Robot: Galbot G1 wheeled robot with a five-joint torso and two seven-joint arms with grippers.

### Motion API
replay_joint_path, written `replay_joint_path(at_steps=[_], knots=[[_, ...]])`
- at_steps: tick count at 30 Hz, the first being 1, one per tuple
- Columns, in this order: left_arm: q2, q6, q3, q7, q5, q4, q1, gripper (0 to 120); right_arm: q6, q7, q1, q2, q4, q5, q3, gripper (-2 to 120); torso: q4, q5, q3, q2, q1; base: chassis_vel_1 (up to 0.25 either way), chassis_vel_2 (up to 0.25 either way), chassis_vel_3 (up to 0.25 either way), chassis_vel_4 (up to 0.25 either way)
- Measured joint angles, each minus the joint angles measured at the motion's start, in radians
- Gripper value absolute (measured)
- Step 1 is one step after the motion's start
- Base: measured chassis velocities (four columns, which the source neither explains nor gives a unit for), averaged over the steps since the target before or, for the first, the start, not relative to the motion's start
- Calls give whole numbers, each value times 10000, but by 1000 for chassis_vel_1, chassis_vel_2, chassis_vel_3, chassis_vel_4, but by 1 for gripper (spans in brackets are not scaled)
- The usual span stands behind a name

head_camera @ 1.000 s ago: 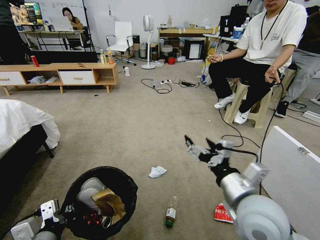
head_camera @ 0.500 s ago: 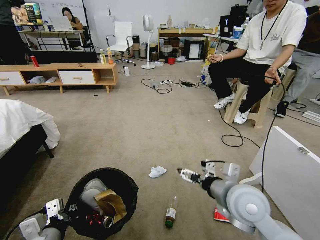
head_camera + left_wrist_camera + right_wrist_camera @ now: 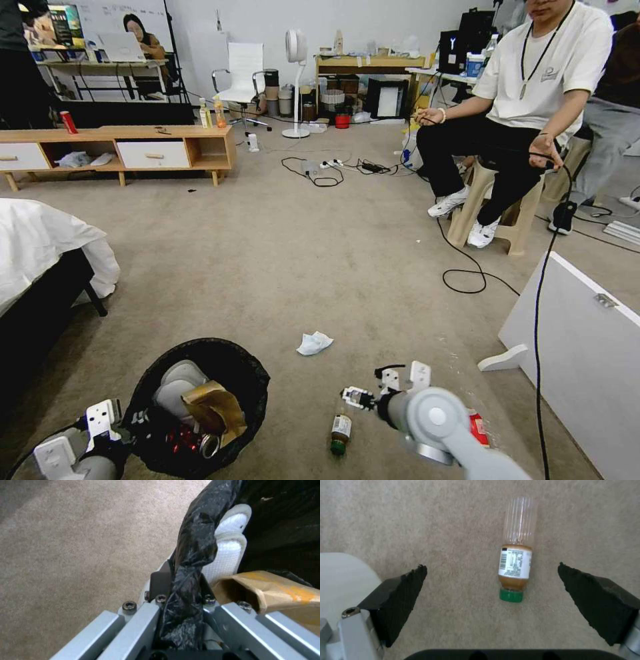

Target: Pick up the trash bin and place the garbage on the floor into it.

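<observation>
The trash bin (image 3: pixel 248 371), lined with a black bag, hangs low at my left, with my left gripper (image 3: pixel 130 427) shut on its rim (image 3: pixel 196 537). Inside lie a brown paper bag (image 3: pixel 215 408), a crushed red can (image 3: pixel 195 441) and a white item (image 3: pixel 175 381). On the floor (image 3: pixel 267 267) a small clear bottle with a green cap (image 3: pixel 341 428) lies on its side. My right gripper (image 3: pixel 353 398) hovers open just above it; in the right wrist view the bottle (image 3: pixel 516 562) lies between the spread fingers (image 3: pixel 403 597). A crumpled tissue (image 3: pixel 314 343) lies farther ahead. My right arm partly covers a red packet (image 3: pixel 477 427).
A bed with a white sheet (image 3: pixel 40 247) stands at the left. A white panel (image 3: pixel 587 347) leans at the right, with a black cable (image 3: pixel 537 320) running before it. A person sits on a stool (image 3: pixel 493 213) farther back. A low wooden cabinet (image 3: pixel 133 150) lines the far left.
My right arm has swung down and toward me, from knee height over the carpet to just above the bottle. The left gripper and bin have barely moved.
</observation>
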Motion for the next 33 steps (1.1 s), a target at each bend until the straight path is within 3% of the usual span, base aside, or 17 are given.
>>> replay_joint_path(at_steps=[14,33], knots=[[-31,-57,-5,28,29,160,-5,2,161,-1019,764,1050,-2349,-883,-309,100,0,-1,0,0,0,0,0,0,0],[-9,-65,49,39,42,247,-49,2,421,-2370,1313,1754,-4615,-2152,-622,100,-1,0,0,0,0,0,0,0,0]])
